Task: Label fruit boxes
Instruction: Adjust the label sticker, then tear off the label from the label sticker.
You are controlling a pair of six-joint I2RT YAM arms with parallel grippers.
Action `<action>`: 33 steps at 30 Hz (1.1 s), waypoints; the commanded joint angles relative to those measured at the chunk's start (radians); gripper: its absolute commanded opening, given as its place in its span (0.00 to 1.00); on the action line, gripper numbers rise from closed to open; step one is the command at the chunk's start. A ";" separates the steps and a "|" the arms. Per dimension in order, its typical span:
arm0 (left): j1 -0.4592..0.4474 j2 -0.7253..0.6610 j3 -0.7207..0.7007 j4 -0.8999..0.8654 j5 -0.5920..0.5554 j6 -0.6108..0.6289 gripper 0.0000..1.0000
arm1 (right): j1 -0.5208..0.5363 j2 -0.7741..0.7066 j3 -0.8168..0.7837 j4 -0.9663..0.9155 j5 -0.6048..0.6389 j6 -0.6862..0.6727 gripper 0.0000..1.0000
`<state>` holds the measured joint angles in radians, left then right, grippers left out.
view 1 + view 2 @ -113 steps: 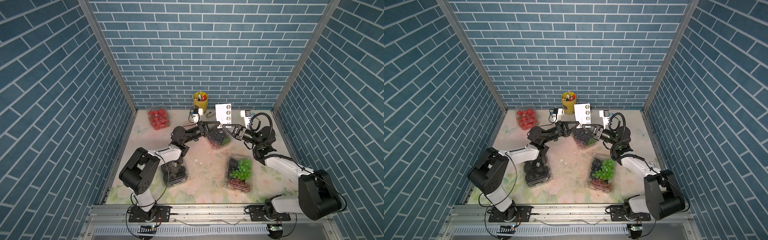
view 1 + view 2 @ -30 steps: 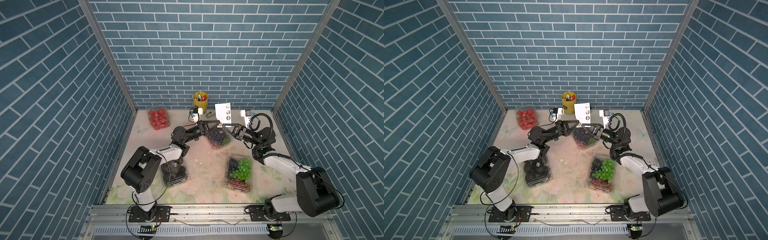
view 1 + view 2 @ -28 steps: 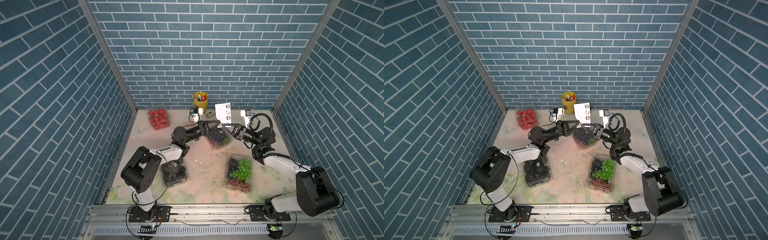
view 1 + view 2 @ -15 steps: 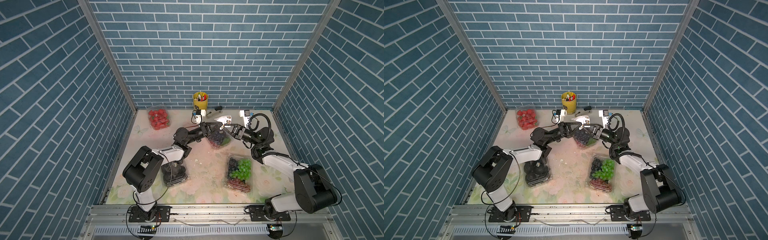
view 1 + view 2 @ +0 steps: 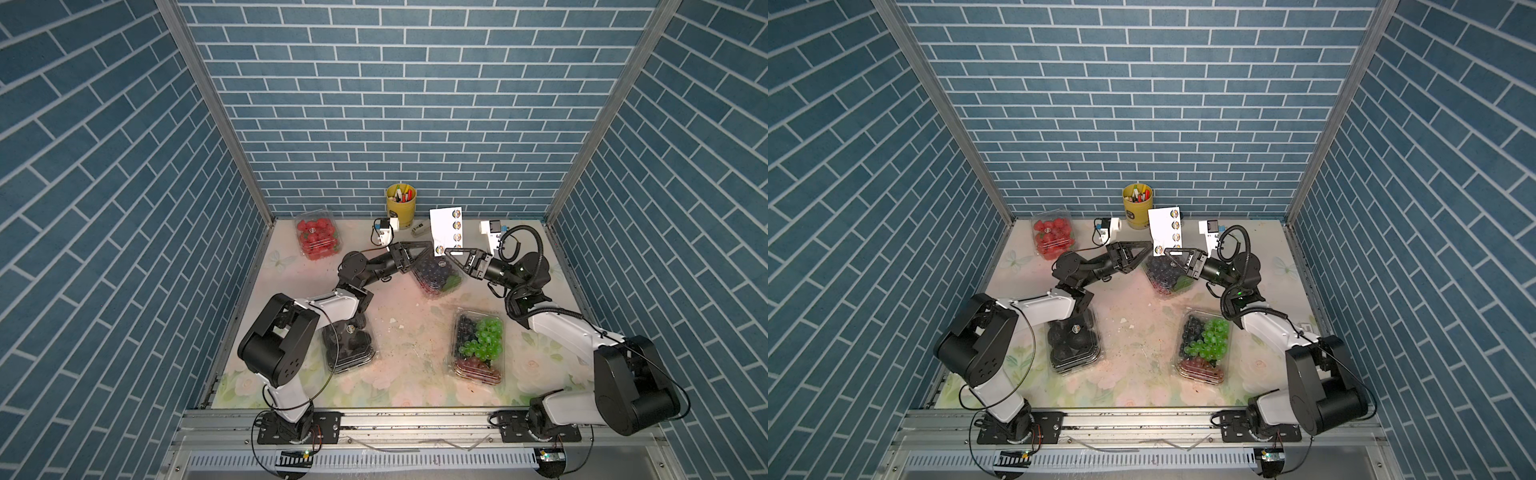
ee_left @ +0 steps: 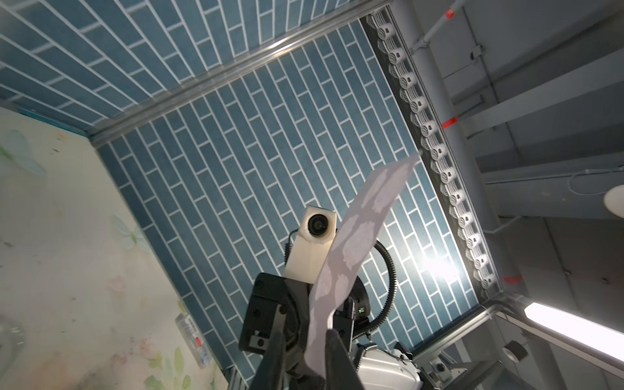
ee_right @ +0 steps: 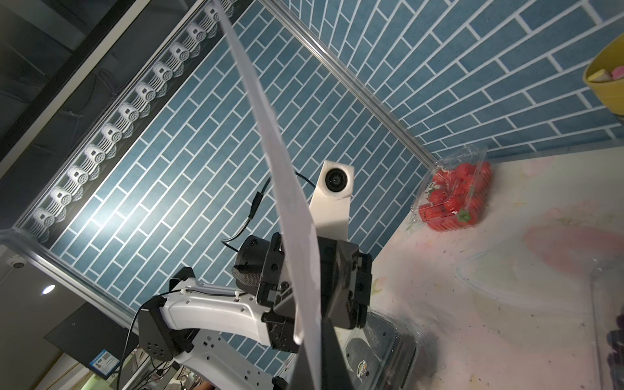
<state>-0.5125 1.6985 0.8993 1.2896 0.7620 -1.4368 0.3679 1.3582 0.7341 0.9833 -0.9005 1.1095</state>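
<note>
Four fruit boxes sit on the flowered table: strawberries (image 5: 316, 239) at the back left, dark grapes (image 5: 436, 274) in the middle, black fruits (image 5: 349, 345) at the front left with a round sticker on the lid, and mixed grapes (image 5: 478, 345) at the front right. Above the dark grape box my right gripper (image 5: 446, 250) is shut on the bottom edge of the white sticker sheet (image 5: 446, 230), which stands upright. My left gripper (image 5: 430, 244) faces it tip to tip. In the left wrist view its fingers (image 6: 337, 358) stand slightly apart, open, with the sheet (image 6: 364, 229) passing between them.
A yellow pen cup (image 5: 401, 203) stands at the back wall, just behind the sheet. A small grey item (image 5: 417, 227) lies beside it. Blue brick walls close in three sides. My left arm's forearm passes over the black fruit box.
Half a second ago the sheet was pulled over towards the left; now it stands upright again. The left jaws, shut before, have parted. The right gripper has kept its hold.
</note>
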 commanded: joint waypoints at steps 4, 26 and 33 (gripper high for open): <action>0.030 -0.218 -0.013 -0.500 -0.015 0.374 0.34 | -0.001 -0.098 0.058 -0.367 0.066 -0.204 0.00; -0.288 -0.317 0.350 -1.561 -0.631 1.188 0.46 | 0.085 -0.083 0.253 -0.972 0.299 -0.430 0.00; -0.318 -0.261 0.404 -1.586 -0.693 1.202 0.48 | 0.109 -0.073 0.264 -0.970 0.302 -0.428 0.00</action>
<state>-0.8200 1.4281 1.2678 -0.2737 0.1112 -0.2596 0.4671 1.2812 0.9558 0.0223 -0.6121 0.7227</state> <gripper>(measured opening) 0.484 0.041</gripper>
